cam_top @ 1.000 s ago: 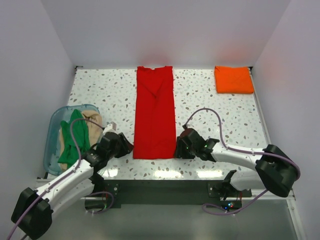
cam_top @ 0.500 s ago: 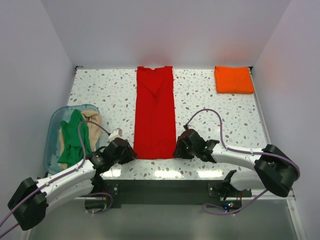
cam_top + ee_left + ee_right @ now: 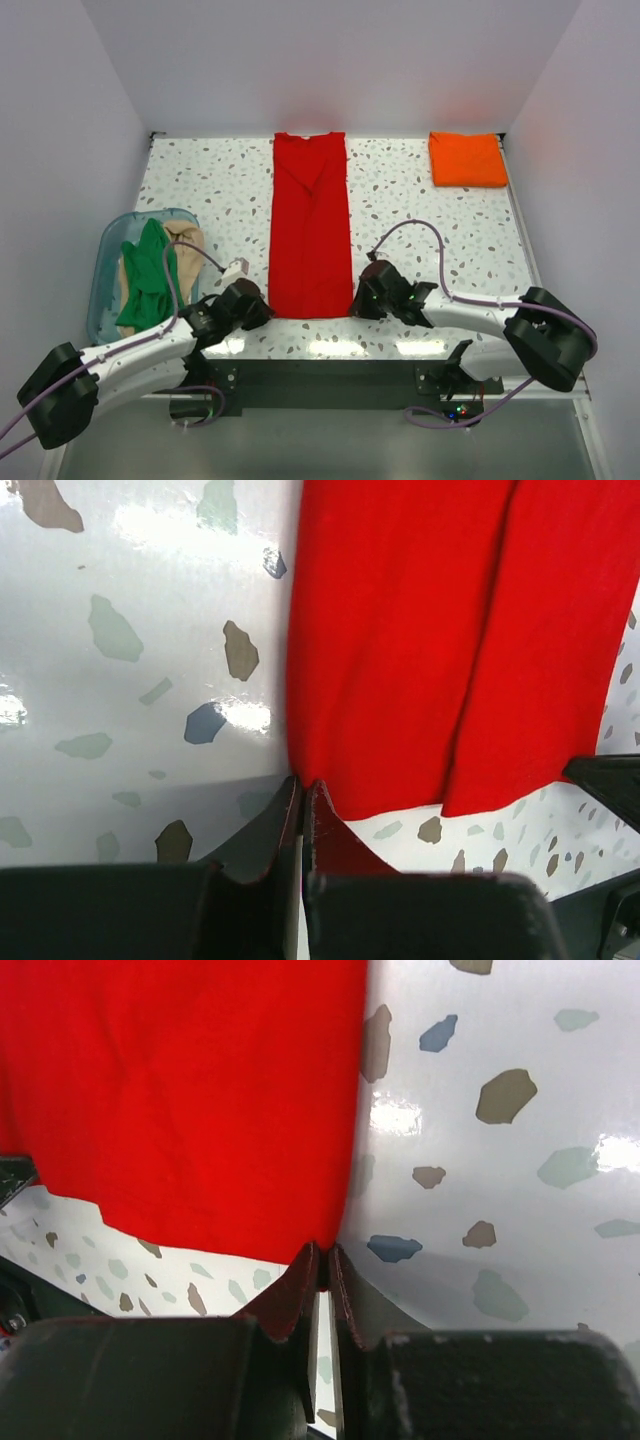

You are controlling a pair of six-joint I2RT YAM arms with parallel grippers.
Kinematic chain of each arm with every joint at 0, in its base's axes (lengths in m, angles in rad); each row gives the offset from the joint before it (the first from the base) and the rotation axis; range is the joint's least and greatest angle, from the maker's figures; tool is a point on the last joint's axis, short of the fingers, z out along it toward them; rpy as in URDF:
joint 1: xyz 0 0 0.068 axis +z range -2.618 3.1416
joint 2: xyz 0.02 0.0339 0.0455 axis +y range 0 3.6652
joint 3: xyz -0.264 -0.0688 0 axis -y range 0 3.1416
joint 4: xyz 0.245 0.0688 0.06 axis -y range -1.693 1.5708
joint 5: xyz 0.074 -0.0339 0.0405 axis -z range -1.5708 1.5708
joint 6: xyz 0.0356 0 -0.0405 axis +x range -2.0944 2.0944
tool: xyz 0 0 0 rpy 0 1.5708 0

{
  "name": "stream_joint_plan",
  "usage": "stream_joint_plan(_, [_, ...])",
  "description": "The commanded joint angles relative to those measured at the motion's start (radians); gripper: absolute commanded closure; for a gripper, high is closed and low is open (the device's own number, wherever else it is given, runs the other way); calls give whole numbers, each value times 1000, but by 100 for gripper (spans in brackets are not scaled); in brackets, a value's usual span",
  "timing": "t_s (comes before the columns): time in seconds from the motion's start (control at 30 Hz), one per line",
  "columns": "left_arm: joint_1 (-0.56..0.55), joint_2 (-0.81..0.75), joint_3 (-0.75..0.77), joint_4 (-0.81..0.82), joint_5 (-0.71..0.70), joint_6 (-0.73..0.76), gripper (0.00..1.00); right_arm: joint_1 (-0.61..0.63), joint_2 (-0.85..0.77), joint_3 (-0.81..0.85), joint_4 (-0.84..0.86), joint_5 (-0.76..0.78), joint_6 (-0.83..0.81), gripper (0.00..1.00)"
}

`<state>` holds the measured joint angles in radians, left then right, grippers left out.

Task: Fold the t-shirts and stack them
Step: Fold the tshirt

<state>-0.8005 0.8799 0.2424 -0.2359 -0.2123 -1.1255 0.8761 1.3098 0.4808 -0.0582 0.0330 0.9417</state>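
Red shirt point(image 3: 310, 230) lies as a long strip from the table's point(image 3: 200, 190) far edge toward the near edge, stopping short of it. Left gripper point(image 3: 303, 788) and right gripper point(image 3: 322, 1257) pinch its near corners. Best to lift both evenly and carry the hem toward the collar.

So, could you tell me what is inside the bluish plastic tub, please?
A green t-shirt and a tan t-shirt lie bunched in the tub; anything beneath them is covered.

You see the red shirt point(image 3: 309, 235) is soft matt cloth, the orange shirt point(image 3: 467, 159) the same, the table point(image 3: 420, 200) smooth, glossy and speckled like stone, and the tub point(image 3: 104, 265) clear bluish plastic.
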Motion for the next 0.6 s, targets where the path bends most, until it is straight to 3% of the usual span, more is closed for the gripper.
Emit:
stream_joint_plan(0.0, [-29,13,-31,-19,-1,-10,100,-2,-29,-37,-22,8,-6,93])
stream_joint_plan(0.07, [-60,8,-34,-23,-1,-26,100,-3,-69,-51,-40,15,-11,100])
stream_joint_plan(0.4, [-259,-21,21,-126,-48,-140,100,-3,-314,-172,-135,-31,-23,100])
stream_joint_plan(0.57, [-263,-10,151,-155,-113,-86,100,-5,-400,-99,-255,-10,-73,100])
